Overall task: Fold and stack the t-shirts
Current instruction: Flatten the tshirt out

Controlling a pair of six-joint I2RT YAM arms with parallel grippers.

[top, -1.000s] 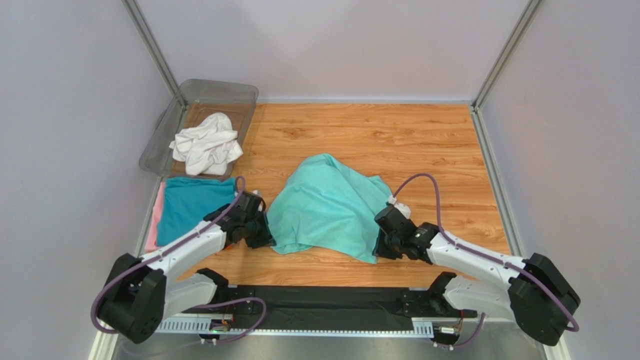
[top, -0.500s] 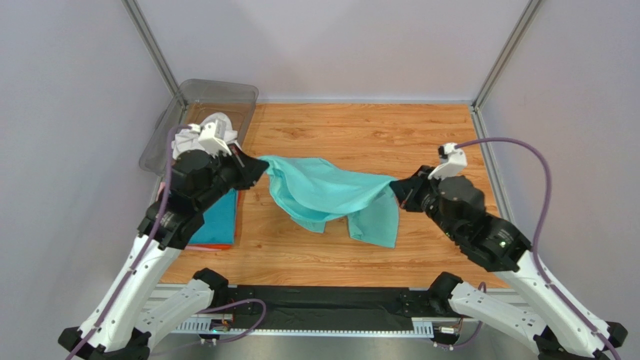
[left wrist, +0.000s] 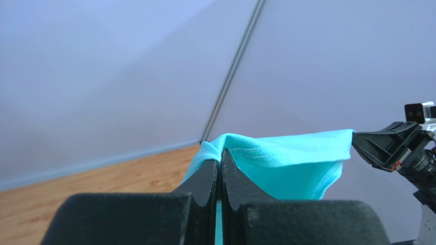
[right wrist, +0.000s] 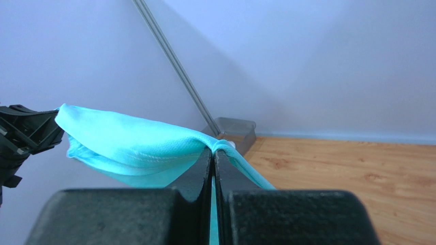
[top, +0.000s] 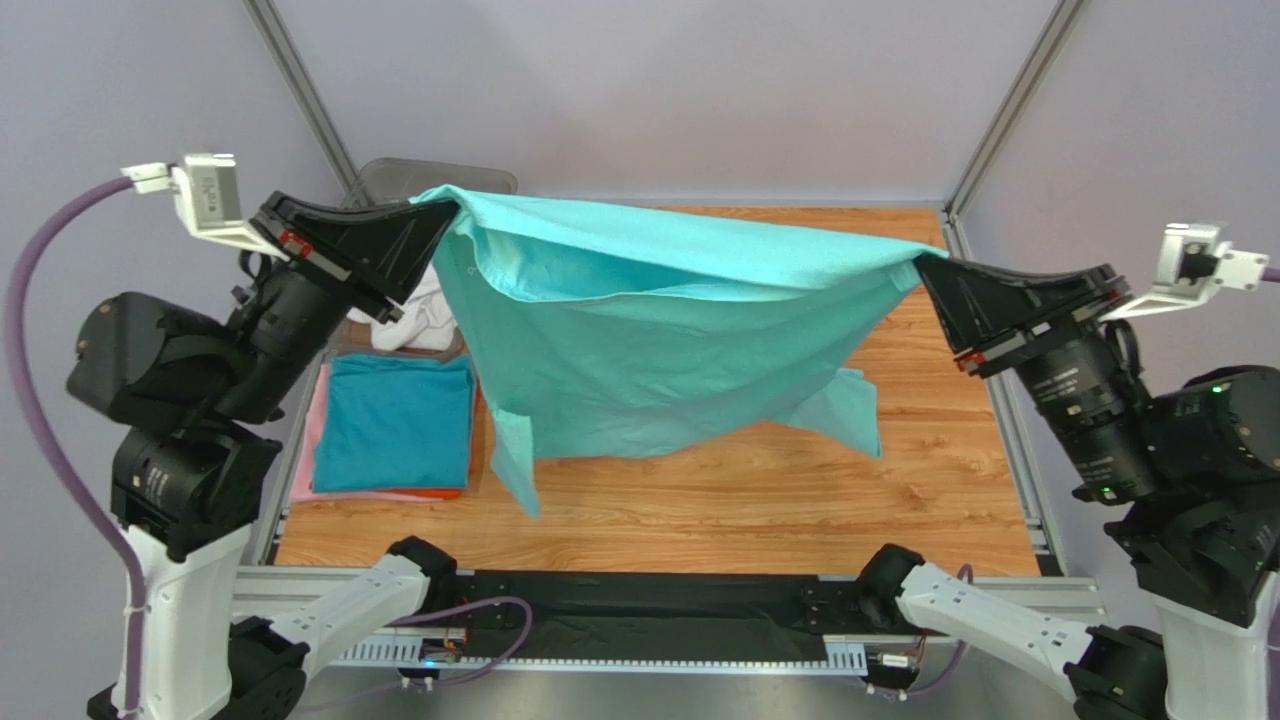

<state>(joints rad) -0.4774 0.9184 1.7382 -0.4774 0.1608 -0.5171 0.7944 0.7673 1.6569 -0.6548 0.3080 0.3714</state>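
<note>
1. Left gripper point(top: 437, 219): raised high over the left side of the table. The jaws are clenched on one top corner of the green t-shirt. Its wrist view shows both fingers pressed together with cloth pinched between the tips.
2. Right gripper point(top: 923, 272): raised high over the right side, jaws clenched on the opposite top corner of the same shirt. Its wrist view shows the same tight pinch.
3. Green t-shirt point(top: 661, 345): held in the air between the two grippers and stretched from left to right. The top edge sags a little in the middle and the body hangs below it as a loose sheet. A narrow strip dangles lowest at the near left, and a flap shows at the lower right. Whether any part touches the table cannot be told.
4. Teal-blue t-shirt point(top: 394, 420): folded flat on the left side of the table, on top of a stack.
5. Pink t-shirt point(top: 316, 431): under the teal-blue one, with its edge showing along the left of the stack.
6. Orange t-shirt point(top: 439, 492): a thin edge at the near side of the stack's bottom.
7. White t-shirt point(top: 422, 318): crumpled, just beyond the stack. Only a small part shows between the left arm and the hanging green cloth.
8. Clear bin point(right wrist: 238, 127): in the far left corner, largely hidden in the top view.
9. Table point(top: 781, 480): wood-grain surface.
</note>
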